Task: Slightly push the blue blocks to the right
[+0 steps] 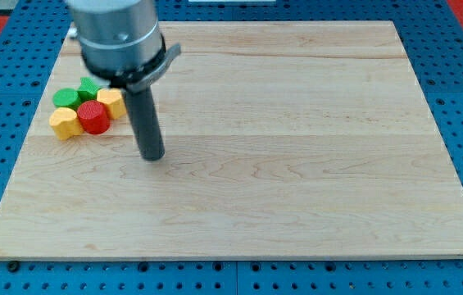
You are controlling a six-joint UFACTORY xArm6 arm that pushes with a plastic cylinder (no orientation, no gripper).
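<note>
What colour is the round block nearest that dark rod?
Red: the red cylinder block, left of my tip, shows clearly in the camera view.

No readable text, labels or numbers anywhere.

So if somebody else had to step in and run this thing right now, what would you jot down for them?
No claw on this arm: it ends in a dark rod, and my tip rests on the wooden board, to the view's right of the block cluster and a little below it, not touching any block.
Cluster at the view's left: red cylinder, two yellow blocks, two green blocks.
No blue blocks are visible anywhere; the arm's housing may hide some.
Done: no push to be seen. Left: find the blue blocks, then nudge them right.
</note>
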